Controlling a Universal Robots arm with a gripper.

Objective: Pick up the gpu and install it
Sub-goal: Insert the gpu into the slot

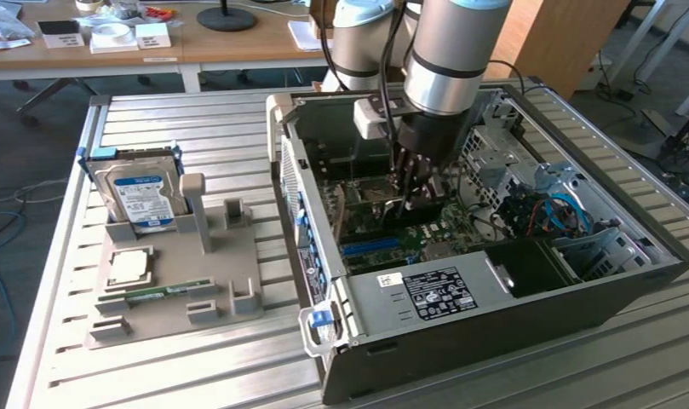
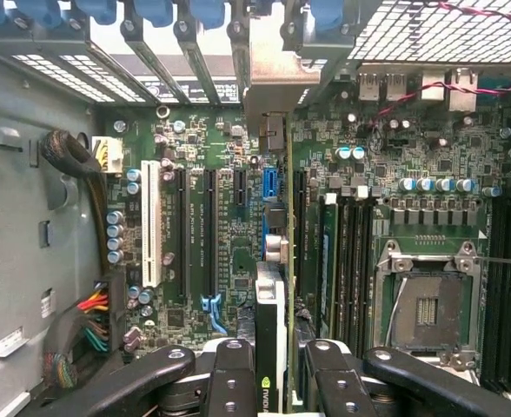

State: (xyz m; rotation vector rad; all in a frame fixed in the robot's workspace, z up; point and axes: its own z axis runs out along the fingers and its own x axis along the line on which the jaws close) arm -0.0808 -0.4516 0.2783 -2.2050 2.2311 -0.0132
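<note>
The gripper (image 1: 410, 187) is down inside the open computer case (image 1: 492, 341) on the table (image 1: 185, 119), clamped on the gpu (image 2: 270, 326). The card stands edge-on over the motherboard (image 2: 212, 217), between the expansion slots (image 2: 190, 226) and the memory slots (image 2: 347, 252). Whether it is seated cannot be told.

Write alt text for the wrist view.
The gripper holds the gpu edge-on between its fingers, over the green motherboard inside a computer case. An empty CPU socket lies to one side of the card and long expansion slots to the other.
</note>
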